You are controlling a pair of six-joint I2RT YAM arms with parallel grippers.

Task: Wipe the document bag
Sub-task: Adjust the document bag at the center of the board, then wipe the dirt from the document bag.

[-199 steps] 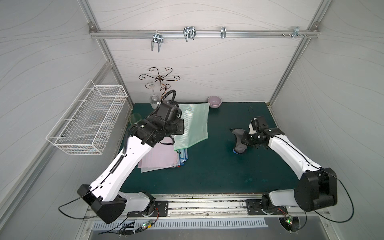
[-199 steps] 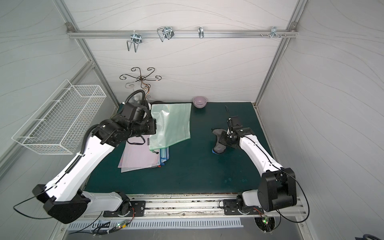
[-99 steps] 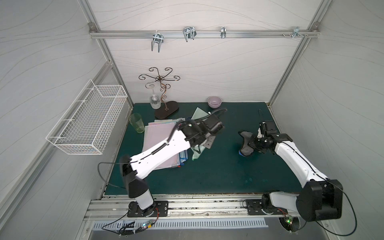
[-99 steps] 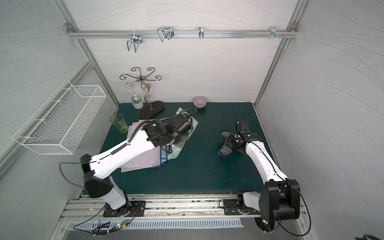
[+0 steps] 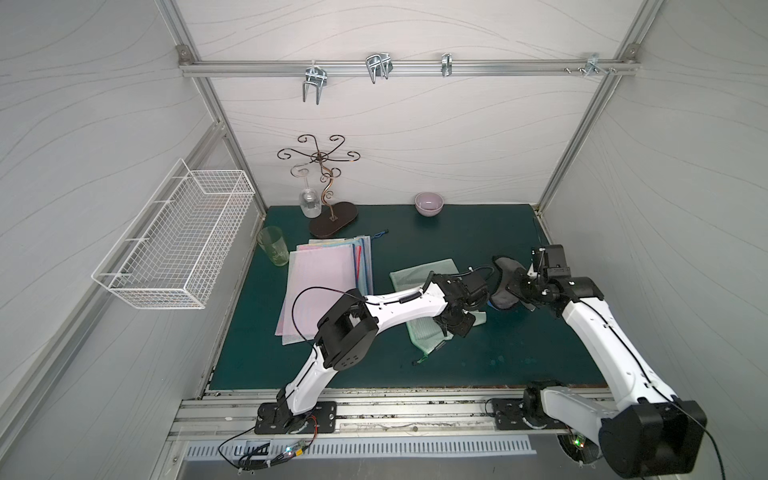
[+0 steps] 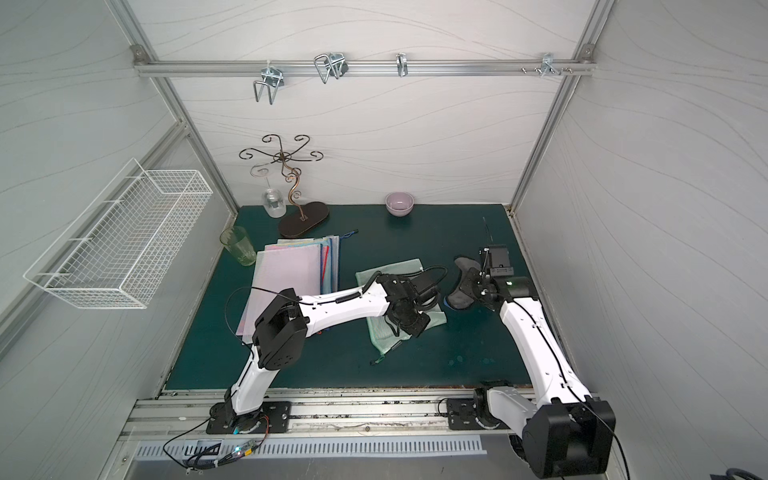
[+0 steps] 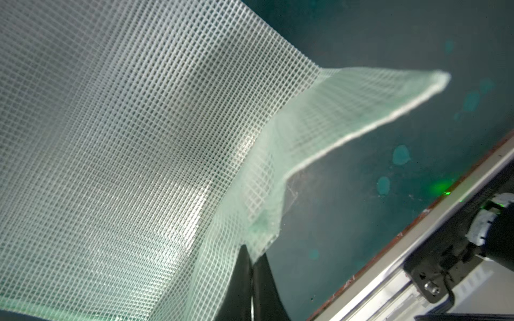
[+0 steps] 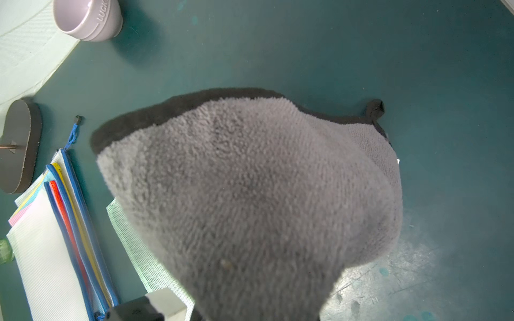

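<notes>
Wire basket (image 5: 166,249), white-coated and open-topped, hung on the wall far left of the green document bag (image 5: 419,274). Nearer the bag's left side stood a clear, green-tinted tumbler (image 5: 273,246). A flat stack of pastel mesh bags (image 5: 320,282) with blue, red and yellow zip edges lay there too.

The left arm reached from the front rail with its elbow raised, its forearm level over the bag and its wrist bent down at the bag's front edge. The left gripper (image 7: 251,266) was closed, pinching the bag's edge between black fingers. The pinched corner was lifted and creased; the rest lay on the dark green mat (image 5: 478,232). The bag was translucent plastic with a fine square grid weave.

Behind the bag, a lilac bowl (image 8: 86,19) carried raised lettering, readable as "LUCK" before the frame edge cut it.

Just right of the bag was a grey terry cloth (image 8: 250,194), nubbly, with a dark rim and a small loop. The right arm extended from the front rail toward the bag's right side. The right gripper (image 5: 524,287) was closed on the cloth, which hid its fingertips.
</notes>
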